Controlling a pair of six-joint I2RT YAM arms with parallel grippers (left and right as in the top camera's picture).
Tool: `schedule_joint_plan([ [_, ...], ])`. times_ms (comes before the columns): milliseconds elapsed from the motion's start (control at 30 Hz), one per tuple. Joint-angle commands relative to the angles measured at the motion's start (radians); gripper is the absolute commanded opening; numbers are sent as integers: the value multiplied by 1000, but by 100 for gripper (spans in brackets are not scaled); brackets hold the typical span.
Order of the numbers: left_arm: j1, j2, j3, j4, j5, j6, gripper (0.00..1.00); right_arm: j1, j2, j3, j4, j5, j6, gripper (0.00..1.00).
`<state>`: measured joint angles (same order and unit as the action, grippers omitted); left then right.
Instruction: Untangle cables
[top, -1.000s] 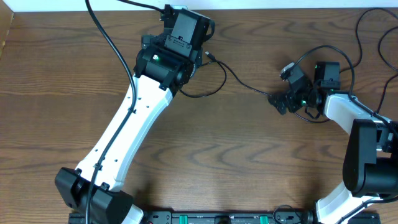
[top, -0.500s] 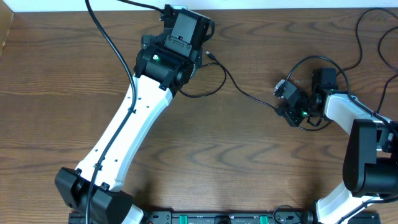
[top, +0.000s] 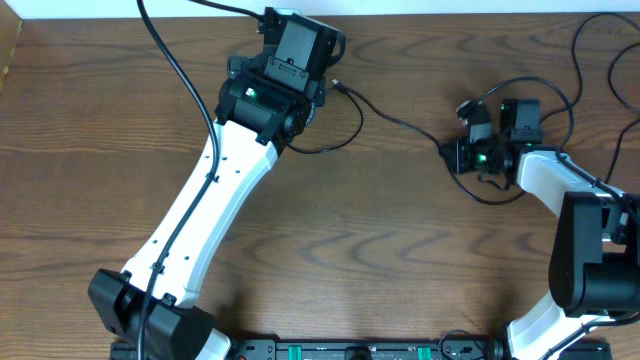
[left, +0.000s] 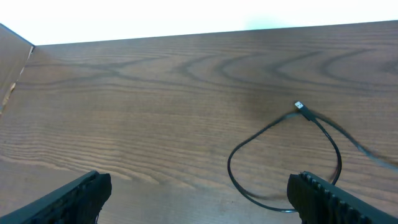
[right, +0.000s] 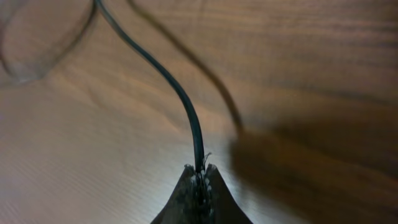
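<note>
My right end effector (right: 199, 180) pinches the black cable (right: 178, 93) by its tips; left end effector (left: 199, 196) wide. Pulling hard could slip it free.

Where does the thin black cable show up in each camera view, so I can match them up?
Overhead: the black cable runs from a loop beside the left arm across to the right gripper.
Left wrist: its loop and plug end lie right of centre.
Right wrist: it rises from the shut fingertips, bottom centre, toward upper left.
Shared landmark: the wooden table.
</note>
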<state>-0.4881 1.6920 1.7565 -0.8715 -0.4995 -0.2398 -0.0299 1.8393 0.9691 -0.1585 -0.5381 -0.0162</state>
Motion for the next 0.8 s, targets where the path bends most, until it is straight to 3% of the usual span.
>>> schedule_joint_plan([
  [0,0,-12,2,-3,-2,-13,95,34,-1,3,71,-32,484,1],
  [200,0,-12,1,-3,-2,-13,95,102,-1,3,304,-136,920,1],
  [433,0,-12,2,-3,-2,-13,96,201,-1,3,547,-71,1337,2],
  [633,0,-12,2,-3,-2,-13,95,261,-1,3,548,126,1669,2],
  [767,0,-12,1,-3,-2,-13,95,301,-1,3,550,273,1763,1],
])
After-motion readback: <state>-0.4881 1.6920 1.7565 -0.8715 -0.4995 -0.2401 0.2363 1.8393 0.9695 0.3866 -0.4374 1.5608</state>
